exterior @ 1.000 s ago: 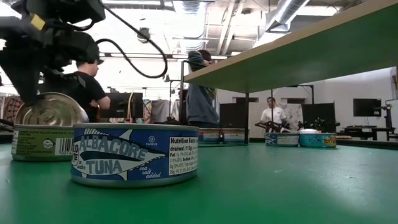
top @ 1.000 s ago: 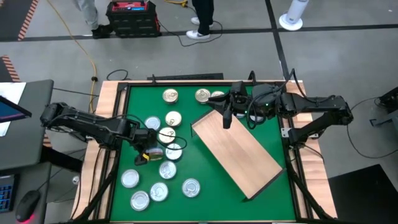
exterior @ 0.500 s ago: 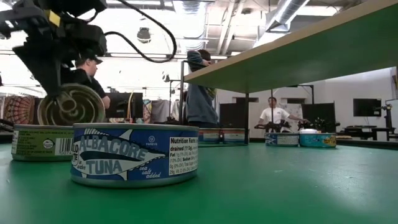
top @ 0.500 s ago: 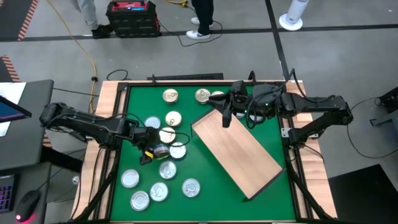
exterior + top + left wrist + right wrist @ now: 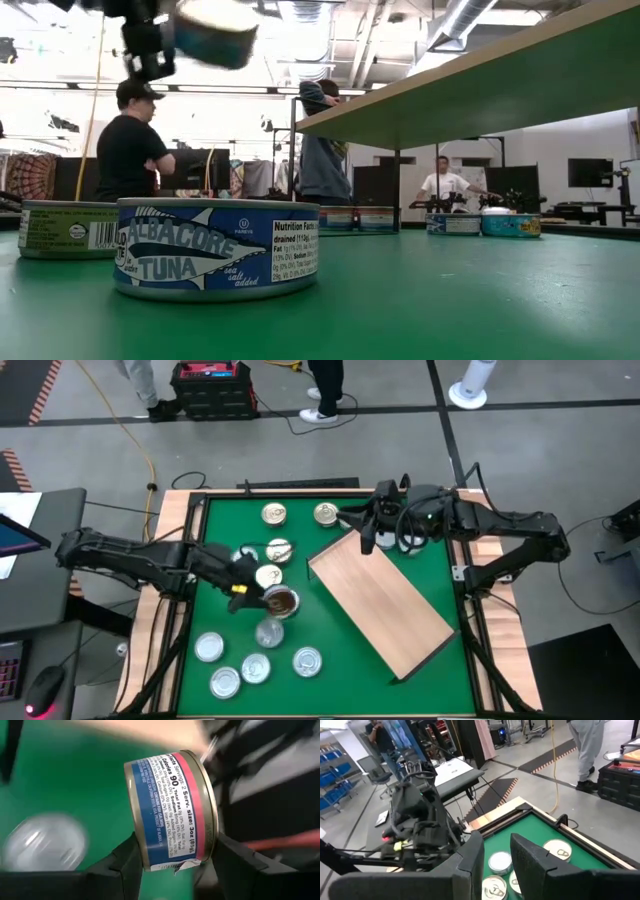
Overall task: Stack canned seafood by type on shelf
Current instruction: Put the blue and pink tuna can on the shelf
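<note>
Left gripper (image 5: pixel 268 598) clamped on a tin (image 5: pixel 172 810), blue and pink label, held on edge between both fingers (image 5: pixel 125 857), lifted off the mat (image 5: pixel 330 680) just off the shelf's (image 5: pixel 380 598) left side. Low view shows the same tin (image 5: pixel 212 30) high in the air. Shelf lies diagonally on the mat, bare. Loose tins sit left of the shelf: a group (image 5: pixel 255 665) nearer the front edge, a few (image 5: pixel 273 513) by the far rim. Right gripper (image 5: pixel 368 538) hangs at the shelf's far corner, fingers (image 5: pixel 470 857) a narrow gap apart, holding nothing
</note>
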Controlling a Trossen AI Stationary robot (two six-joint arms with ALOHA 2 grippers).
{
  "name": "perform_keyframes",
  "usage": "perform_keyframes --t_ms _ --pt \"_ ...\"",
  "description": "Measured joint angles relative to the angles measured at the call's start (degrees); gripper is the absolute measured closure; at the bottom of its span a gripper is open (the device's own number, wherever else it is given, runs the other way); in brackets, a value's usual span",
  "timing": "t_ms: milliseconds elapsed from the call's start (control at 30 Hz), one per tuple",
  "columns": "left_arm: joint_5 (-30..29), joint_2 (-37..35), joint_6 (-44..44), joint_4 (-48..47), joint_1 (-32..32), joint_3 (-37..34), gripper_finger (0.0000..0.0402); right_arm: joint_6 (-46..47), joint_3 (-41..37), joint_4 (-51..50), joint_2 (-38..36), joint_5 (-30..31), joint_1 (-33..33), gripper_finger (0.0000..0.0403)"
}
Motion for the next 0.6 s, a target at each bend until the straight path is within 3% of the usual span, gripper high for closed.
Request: perform_keyframes --t_ms 400,600 --pt "-14.44 18.95 -29.14 35.91 0.98 0.04 0.021 -0.21 0.02 0.37 -3.09 -7.25 -4.78 0.028" --pt "-22.68 26.02 -41.38 41.44 -0.95 0.84 0.021 -1.86 0.02 0.22 -5.29 -7.78 -4.51 0.028"
